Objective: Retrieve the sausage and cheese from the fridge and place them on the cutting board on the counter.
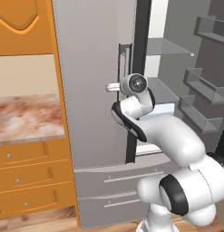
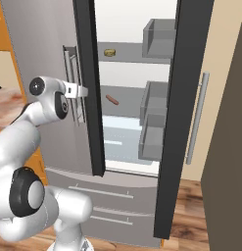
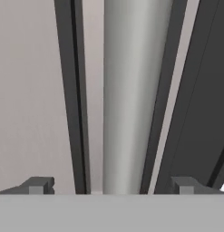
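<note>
Fingers (image 3: 111,185) stand spread wide on either side of the fridge's vertical bar handle (image 3: 131,95), gripping nothing. Right of that handle the fridge (image 2: 44,59) gapes open; the sausage (image 2: 111,100) lies on a middle glass shelf inside, with a small yellowish round item (image 2: 109,52) on the shelf above. Left of the fridge runs the marbled surface (image 1: 27,118).

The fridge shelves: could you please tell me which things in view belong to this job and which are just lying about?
Job:
- sausage
- small round tan cheese, upper shelf
- fridge
- counter
- gripper, open at the door handle

Lying about:
- orange drawers
</note>
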